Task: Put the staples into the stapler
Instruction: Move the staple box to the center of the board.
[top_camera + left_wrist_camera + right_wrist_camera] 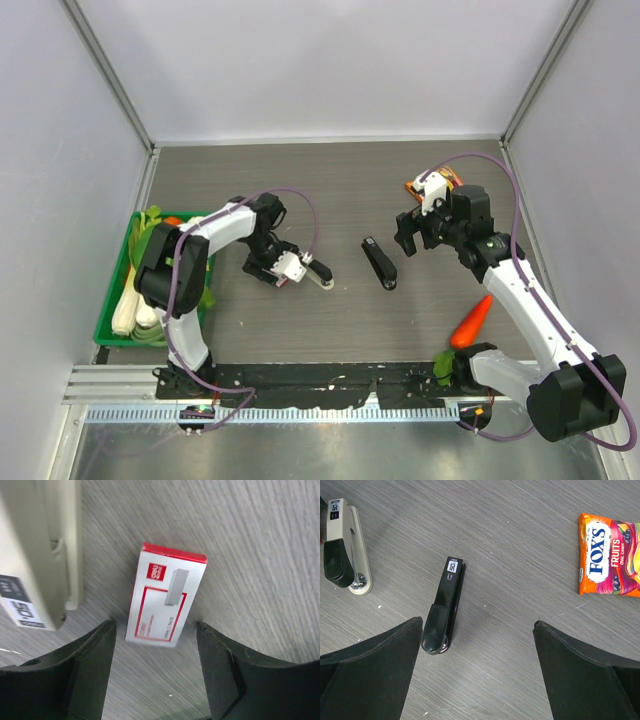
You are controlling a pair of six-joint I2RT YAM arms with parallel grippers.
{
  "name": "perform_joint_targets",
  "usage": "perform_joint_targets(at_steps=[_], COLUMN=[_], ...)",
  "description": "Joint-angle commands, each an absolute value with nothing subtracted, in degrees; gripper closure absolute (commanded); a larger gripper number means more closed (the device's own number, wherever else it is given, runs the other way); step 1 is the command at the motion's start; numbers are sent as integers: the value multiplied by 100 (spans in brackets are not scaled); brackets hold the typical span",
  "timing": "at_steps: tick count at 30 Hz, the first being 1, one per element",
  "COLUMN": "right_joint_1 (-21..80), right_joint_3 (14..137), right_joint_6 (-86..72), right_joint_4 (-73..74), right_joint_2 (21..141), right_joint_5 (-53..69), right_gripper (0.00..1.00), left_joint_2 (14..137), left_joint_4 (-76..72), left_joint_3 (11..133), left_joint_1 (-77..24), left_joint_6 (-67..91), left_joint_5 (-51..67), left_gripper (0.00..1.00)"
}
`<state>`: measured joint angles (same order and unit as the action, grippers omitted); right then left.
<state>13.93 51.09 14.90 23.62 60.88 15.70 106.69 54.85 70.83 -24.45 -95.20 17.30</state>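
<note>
Staples (166, 600): one small flat white cardboard box with a red label and red end flap, closed, lying on the grey wood-grain table (340, 190). Position: between the two fingers of the left gripper (155, 635), just ahead of their tips, with a gap showing on each side.

Left gripper: jaws apart, straddling the box, nothing grasped. Right gripper (478, 625): jaws spread wide, empty, hanging above the table.

Staplers, two:
- long beige stapler (40, 555) with a black top grip, just beside the box on the left finger's outer side, closed.
- slim black stapler (445, 612), ahead of the right gripper and nearer its left finger, closed.

Which of the two is to be loaded cannot be told.

Progress, as judged: very early. Done: left gripper lined up on the box. Left: grasp the box, open it, take out a strip, open a stapler, seat the strip, close.

Other items: one orange sweet packet (609, 555), ahead of the right gripper's right finger; one orange carrot (472, 320); one green crate (110, 300) holding vegetables.
</note>
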Motion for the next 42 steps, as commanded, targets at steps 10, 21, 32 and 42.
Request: perform_joint_targets(at_steps=[10, 21, 32, 42], right_joint_1=[1424, 1389, 1362, 1371], right_joint_3=[5133, 5133, 5098, 5080], right_joint_6=[1512, 1441, 1424, 1459], right_joint_4=[2092, 2083, 2092, 2083], right_joint_2=[5950, 5792, 5651, 5642], right_joint_5=[1547, 1573, 1705, 1784], right_gripper=[3, 3, 3, 3], left_joint_2=[9124, 9210, 9537, 6675], left_joint_4=[5502, 5273, 5054, 3501], left_joint_3=[5792, 6389, 6434, 5635], left_joint_1=[-2513, -2935, -3287, -3287], left_joint_6=[-9484, -7612, -6233, -5020], left_joint_5=[1837, 1802, 1406, 986], left_gripper=[31, 17, 0, 0])
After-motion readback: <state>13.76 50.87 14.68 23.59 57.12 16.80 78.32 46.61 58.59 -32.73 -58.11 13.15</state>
